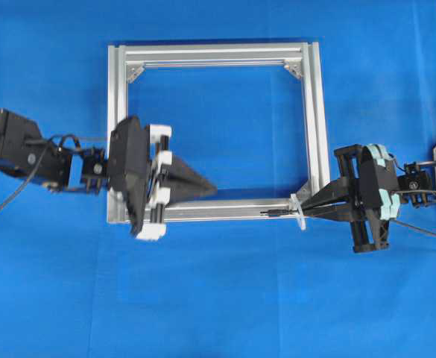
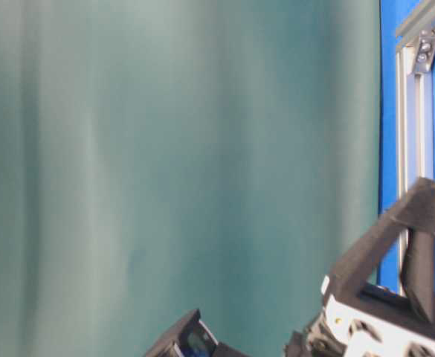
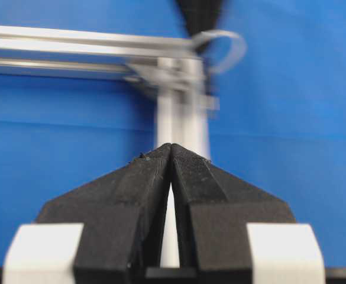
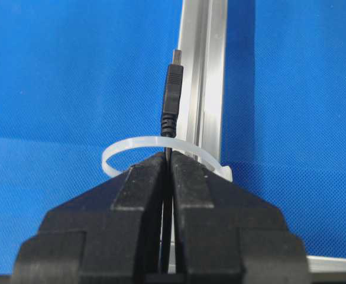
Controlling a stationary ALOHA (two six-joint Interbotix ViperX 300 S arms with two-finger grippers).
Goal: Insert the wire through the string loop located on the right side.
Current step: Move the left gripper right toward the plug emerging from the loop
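The overhead cam looks straight down on the blue table [image 1: 218, 313] with the whole silver frame [image 1: 218, 54] in shot. The table-level one mostly catches a teal backdrop [image 2: 180, 149], with a sliver of frame at its right edge. Both wrist cams sit low and close behind their jaws, sharing the frame's corner with the string loop [image 4: 138, 144].
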